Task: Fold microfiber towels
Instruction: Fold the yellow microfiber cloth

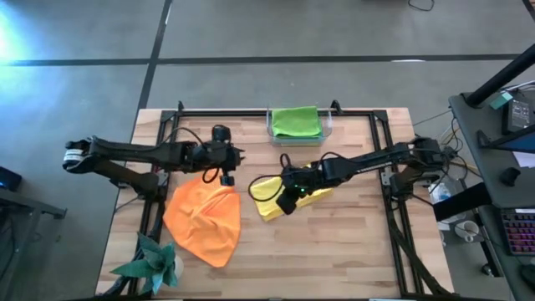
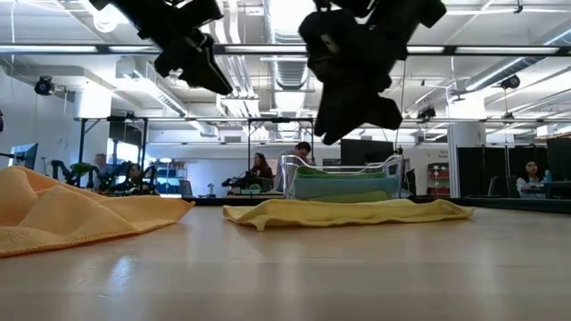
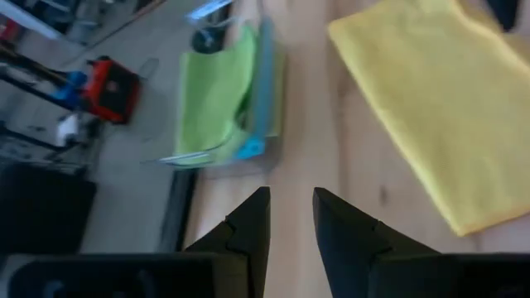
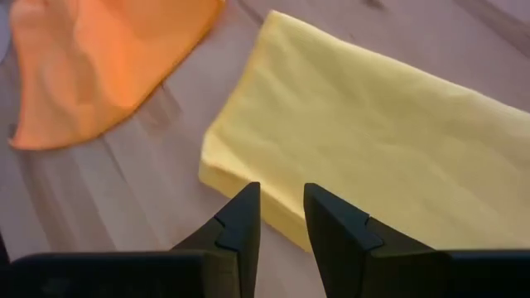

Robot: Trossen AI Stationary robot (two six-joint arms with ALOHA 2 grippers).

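step: yellow towel (image 1: 288,202) folded, unplaced | both grippers, left (image 3: 290,217) and right (image 4: 280,211), empty, slightly apart | next: right grips its edge

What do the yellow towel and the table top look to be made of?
Yellow towel: soft, matte cloth with a fine nap, likely microfiber; it lies limp with rounded folded edges. Table top: light wood planks, smooth finish; grain lines and plank seams show.
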